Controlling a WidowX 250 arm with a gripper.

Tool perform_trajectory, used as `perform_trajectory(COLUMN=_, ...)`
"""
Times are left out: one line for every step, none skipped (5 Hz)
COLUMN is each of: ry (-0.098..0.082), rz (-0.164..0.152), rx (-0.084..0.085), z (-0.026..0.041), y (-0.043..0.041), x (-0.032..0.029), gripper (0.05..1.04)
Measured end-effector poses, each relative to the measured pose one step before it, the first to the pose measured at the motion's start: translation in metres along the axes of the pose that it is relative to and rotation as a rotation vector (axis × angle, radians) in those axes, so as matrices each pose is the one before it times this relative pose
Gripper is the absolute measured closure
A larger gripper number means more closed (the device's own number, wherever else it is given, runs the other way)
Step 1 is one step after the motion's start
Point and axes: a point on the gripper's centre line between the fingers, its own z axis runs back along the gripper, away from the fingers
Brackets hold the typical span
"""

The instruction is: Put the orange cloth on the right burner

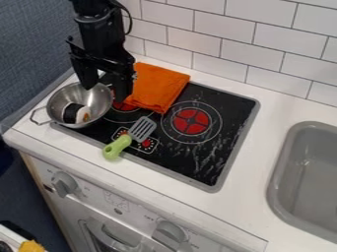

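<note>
Here we see the pincer (104, 84) spread near the metal bowl (100, 102), orange cloth (158, 87) lying beside the right burner (191, 121)!

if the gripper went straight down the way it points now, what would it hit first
Probably the right-hand rim or wall of the bowl under the gripper, with the orange cloth close beside that line; its height is unclear from this slant.

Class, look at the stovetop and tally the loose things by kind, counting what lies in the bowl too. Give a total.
Cloths: 1 (folded orange cloth)
Bowls: 1 (shiny round metal bowl)
Spatulas: 1 (slotted spatula with a light-green handle)
Food-like pieces: 1 (small black-and-white piece inside the bowl)
Total: 4
</note>
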Motion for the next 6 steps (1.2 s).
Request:
perform_trajectory(ry=0.0243, rz=0.0069, rx=-0.0138, z=-0.00719, y=-0.00133, x=-0.00149, gripper=0.082)
perform_trajectory(ry=-0.0092, rz=0.0103, rx=-0.0157, z=0.00483, y=0.0015, x=0.02182, gripper=0.082)
perform_trajectory(ry=-0.0416, rz=-0.0122, rx=-0.0083, z=0.01338, y=-0.00697, x=0.01982, gripper=0.082)
perform_trajectory(ry=-0.0174, rz=0.018, rx=0.009, z=-0.00117, y=0.00125, x=0.02085, gripper=0.082)
perform_trajectory(ry=0.0607, rz=0.0333, rx=0.0295, z=-0.02495, y=0.00698, x=0.02143, gripper=0.082)
perform_trajectory(ry=0.0443, rz=0.0287, rx=0.0245, z=-0.02111, y=0.00827, x=0.01551, gripper=0.082)
